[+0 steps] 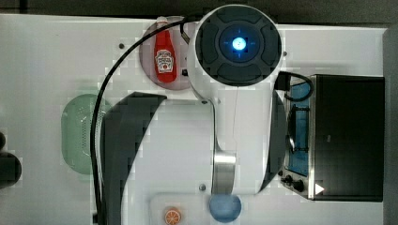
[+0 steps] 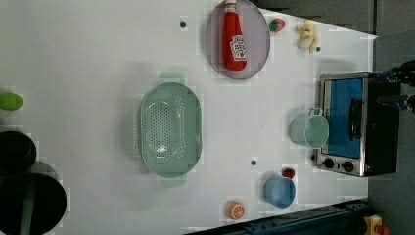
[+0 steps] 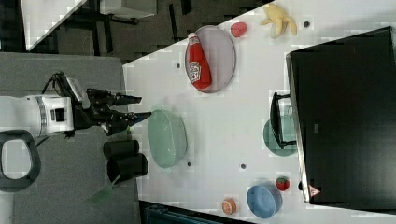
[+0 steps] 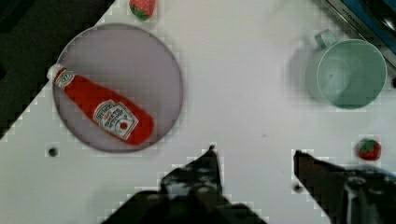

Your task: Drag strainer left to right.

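Left view: strainer (image 2: 170,129) lies lengthwise top-to-bottom.

Top view: arm body covers strainer (image 1: 77,133) right part, plus part of plate (image 1: 149,56). Blue bowl (image 1: 225,208) part hidden under arm. Right view: oven (image 3: 345,116) hides part of green cup (image 3: 279,136). Ketchup bottle (image 4: 102,112) label text too small to read.
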You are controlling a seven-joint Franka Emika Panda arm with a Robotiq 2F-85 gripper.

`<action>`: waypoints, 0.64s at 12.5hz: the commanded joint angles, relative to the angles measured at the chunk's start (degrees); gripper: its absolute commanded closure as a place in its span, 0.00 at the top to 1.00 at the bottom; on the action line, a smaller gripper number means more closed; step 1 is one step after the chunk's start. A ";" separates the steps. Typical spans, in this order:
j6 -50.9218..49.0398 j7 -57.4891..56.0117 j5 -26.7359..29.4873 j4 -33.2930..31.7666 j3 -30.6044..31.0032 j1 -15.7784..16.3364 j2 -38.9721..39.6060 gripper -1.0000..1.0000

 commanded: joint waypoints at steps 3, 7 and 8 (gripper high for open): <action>-11.92 2.23 -0.37 -10.91 -1.32 -0.47 -23.45 1.00; -11.57 3.37 1.59 -11.15 6.08 2.20 -20.40 1.00; -10.74 6.02 1.59 -11.28 9.06 2.66 -19.08 1.00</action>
